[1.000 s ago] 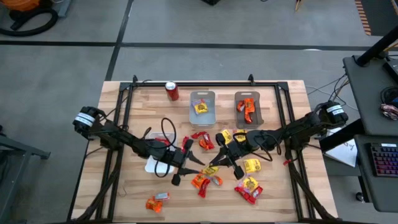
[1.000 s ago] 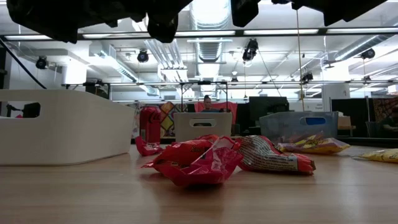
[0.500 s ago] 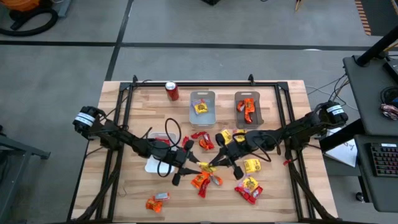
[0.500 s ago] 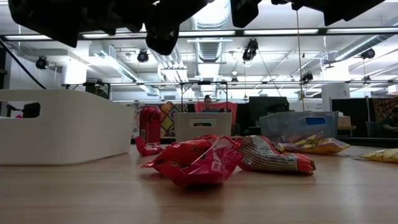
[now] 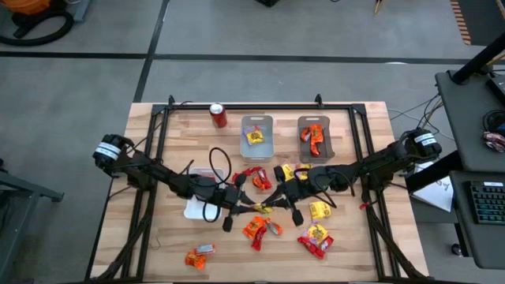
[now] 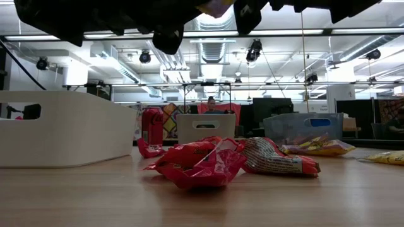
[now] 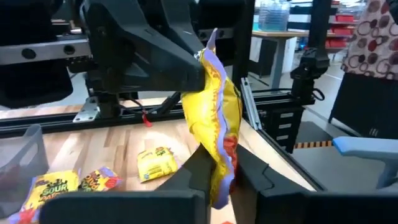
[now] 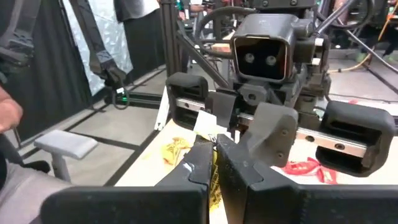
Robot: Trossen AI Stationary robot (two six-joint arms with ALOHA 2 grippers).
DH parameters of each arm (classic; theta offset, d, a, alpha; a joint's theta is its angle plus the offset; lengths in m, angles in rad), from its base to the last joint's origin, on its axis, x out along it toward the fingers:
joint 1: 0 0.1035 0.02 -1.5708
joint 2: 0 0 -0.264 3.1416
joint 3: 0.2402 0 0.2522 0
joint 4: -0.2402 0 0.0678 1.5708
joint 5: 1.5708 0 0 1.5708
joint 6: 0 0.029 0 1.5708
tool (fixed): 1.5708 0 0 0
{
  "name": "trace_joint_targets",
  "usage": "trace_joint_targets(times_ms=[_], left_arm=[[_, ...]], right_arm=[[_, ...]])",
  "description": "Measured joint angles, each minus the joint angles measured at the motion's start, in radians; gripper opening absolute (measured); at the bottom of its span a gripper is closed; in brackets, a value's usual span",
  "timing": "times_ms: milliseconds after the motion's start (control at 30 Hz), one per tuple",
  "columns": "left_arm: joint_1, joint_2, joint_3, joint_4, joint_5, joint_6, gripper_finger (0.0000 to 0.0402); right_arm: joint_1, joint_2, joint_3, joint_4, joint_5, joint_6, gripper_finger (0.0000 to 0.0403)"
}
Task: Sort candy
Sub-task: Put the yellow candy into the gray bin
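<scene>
Shifted since the prior frame: left gripper (image 5: 251, 208), formerly spread, now clenched on yellow candy packet (image 7: 214, 134) also pinched by right gripper (image 5: 272, 207), mid-worktop above orange candy (image 5: 254, 229) at six o'clock; handover apparently underway.

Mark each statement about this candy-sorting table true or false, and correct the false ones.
1. Both grippers grip one yellow packet. True: the left gripper and right gripper both pinch the yellow packet.
2. That packet lies on the table. False: it is held above the table.
3. The soda can stands beside the trays. True.
4. The right-hand tray holds yellow candy. False: it holds orange candy.
5. The left jaws are wide open. False: they are shut on the packet.
</scene>
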Motion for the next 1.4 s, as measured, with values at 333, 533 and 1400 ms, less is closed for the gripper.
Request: trace_joint_targets(times_ms=[333,533,1400], left_arm=[[0.002,-0.007,-0.002,-0.149,-0.142,-0.022,0.0004],[0.004,-0.05,-0.002,-0.203,-0.267,-0.022,0.0001],[0.026,-0.159,0.006,-0.307,-0.405,-0.037,0.0055]], right_arm=[[0.0,-0.064,0.0,-0.083,0.106,-0.013,0.0112],[0.0,-0.133,0.0,-0.288,0.285,0.082,0.0185],[-0.058,-0.075,0.125,-0.467,0.335,0.067,0.0012]])
